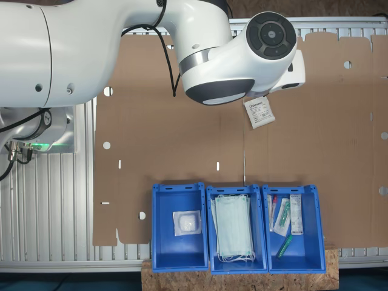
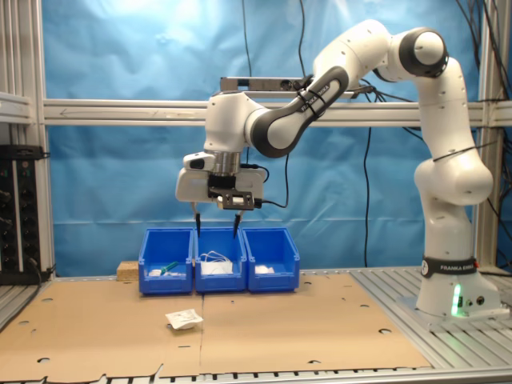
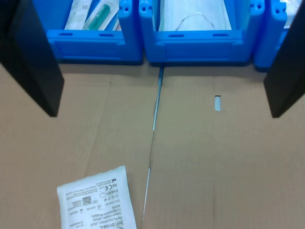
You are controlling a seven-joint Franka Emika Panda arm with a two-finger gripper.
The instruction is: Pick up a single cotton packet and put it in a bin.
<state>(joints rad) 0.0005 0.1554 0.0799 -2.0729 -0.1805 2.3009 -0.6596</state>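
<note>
The cotton packet [image 1: 259,113] is a small flat white square with dark print, lying on the brown cardboard [image 1: 170,157]. It sits just past the edge of the arm's wrist in the first exterior view. In the second exterior view the cotton packet [image 2: 184,319] lies on the cardboard in front of the bins. My gripper [image 2: 216,226] hangs well above it, open, with nothing between its fingers. In the wrist view the two dark fingers [image 3: 31,62] stand wide apart around my gripper [image 3: 163,114], and the cotton packet [image 3: 97,200] lies off to one side, closer to the camera.
Three blue bins stand in a row at the cardboard's edge. One bin [image 1: 159,227] holds a plump white packet [image 1: 187,222]. The middle bin [image 1: 210,230] holds pale green face masks [image 1: 233,227]. The third bin [image 1: 315,227] holds syringes and wrapped items. The cardboard has small holes and a seam.
</note>
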